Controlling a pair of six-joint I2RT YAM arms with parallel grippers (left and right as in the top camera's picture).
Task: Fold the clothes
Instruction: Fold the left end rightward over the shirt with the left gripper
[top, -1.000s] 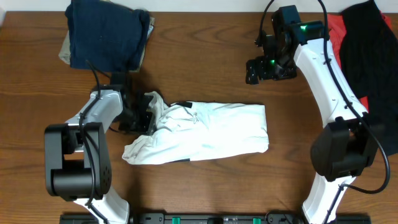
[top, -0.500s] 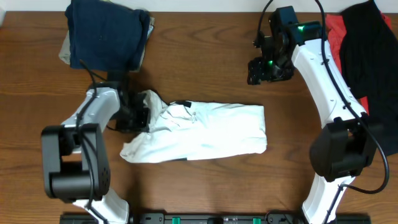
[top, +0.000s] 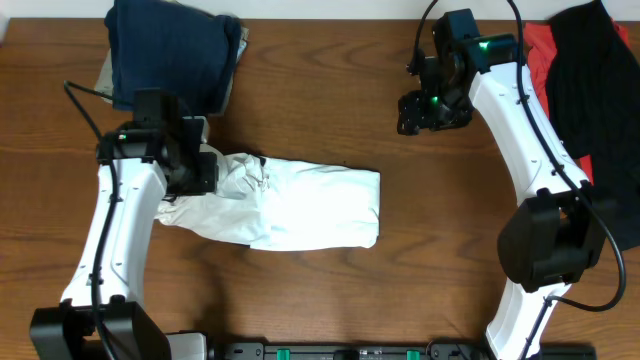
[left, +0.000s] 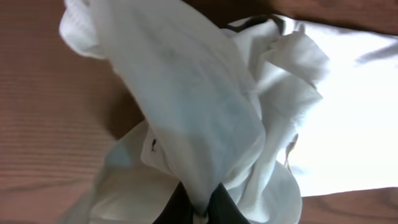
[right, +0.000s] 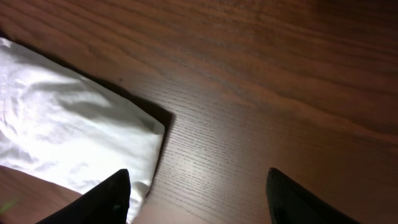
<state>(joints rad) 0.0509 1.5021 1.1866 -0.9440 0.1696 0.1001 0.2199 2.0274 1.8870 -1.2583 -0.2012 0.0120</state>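
Observation:
The clothes at hand are a white T-shirt (top: 310, 205), lying as a folded band across the middle of the table. My left gripper (top: 210, 168) is shut on the shirt's bunched left end. In the left wrist view the cloth (left: 186, 93) rises in a crumpled fold from between the black fingertips (left: 221, 202) of that gripper (left: 202, 206). My right gripper (top: 425, 110) hangs open over bare wood at the back right, apart from the shirt. In its wrist view, the right gripper (right: 199, 199) holds nothing, and the shirt's corner (right: 68, 130) lies by its left finger (right: 106, 199).
A navy garment (top: 165, 50) lies on a tan one (top: 103, 85) at the back left corner. A black garment (top: 595, 70) over a red one (top: 540, 45) fills the back right corner. The wooden table (top: 320, 100) shows bare between them.
My left arm has swung left with the shirt's end in its shut gripper. The whole shirt has slid left with it. The right arm has barely moved.

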